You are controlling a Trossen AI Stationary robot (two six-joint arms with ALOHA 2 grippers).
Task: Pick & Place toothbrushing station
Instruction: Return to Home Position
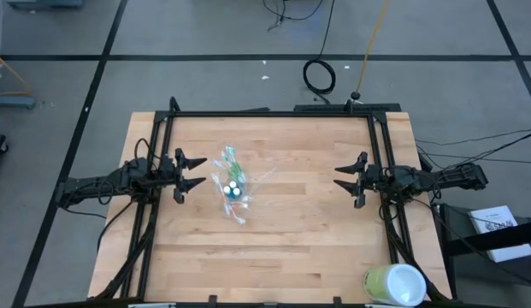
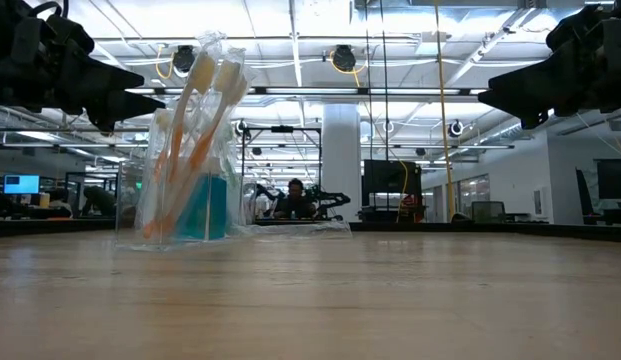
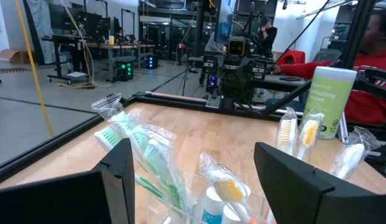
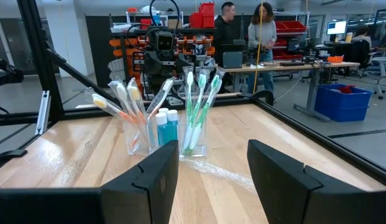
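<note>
The toothbrushing station (image 1: 233, 186) stands on its base left of the table's middle. It is a clear plastic holder (image 4: 161, 135) with wrapped white-and-orange toothbrushes (image 4: 121, 99), white-and-green toothbrushes (image 4: 199, 102) and small blue white-capped tubes (image 4: 166, 124). It also shows in the low view (image 2: 185, 170). My left gripper (image 1: 195, 172) is open, above the table just left of the station, and its fingers frame the station's top in the left wrist view (image 3: 193, 177). My right gripper (image 1: 340, 178) is open and empty at the table's right, well clear of the station (image 4: 211, 177).
A large pale green-and-white canister of disinfecting wipes (image 1: 395, 285) stands at the table's near right corner and also shows in the left wrist view (image 3: 329, 99). A black frame (image 1: 274, 113) runs along the far edge and both sides. People stand in the room beyond (image 4: 242, 31).
</note>
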